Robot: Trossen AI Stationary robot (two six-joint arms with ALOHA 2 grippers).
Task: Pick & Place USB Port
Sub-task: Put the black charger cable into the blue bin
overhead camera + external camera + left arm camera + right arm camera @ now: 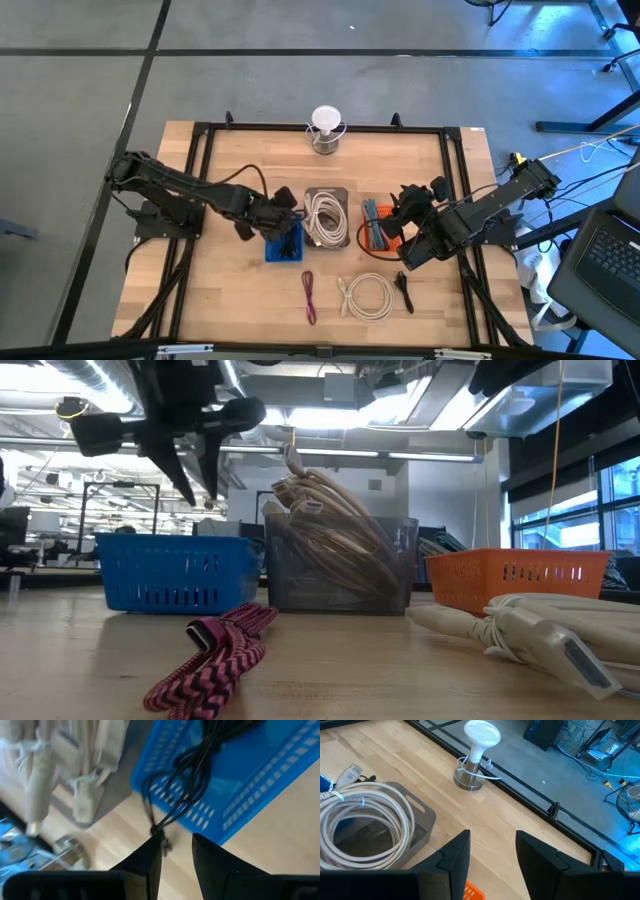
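A black cable (200, 765) lies bundled in the blue basket (260, 780), and one loop hangs over the basket's rim onto the wood. My left gripper (175, 840) is open and hovers just above that rim (283, 228), its fingers pointing down (195, 485). The loose cable end (162, 842) is still well below the fingers. My right gripper (492, 837) is open and empty, over the orange basket (375, 225). My left gripper is open, and the black cable's hanging end (162, 842) lies below the fingertips. They do not touch. The rest of the cable rests in the blue basket and over its rim.
A grey bin (326, 215) of white cables stands between the blue and orange baskets. On the near part of the table lie a maroon cable (308, 296), a white coil (367, 297) and a black cable (404, 290). A bulb on a stand (325, 128) is at the far edge.
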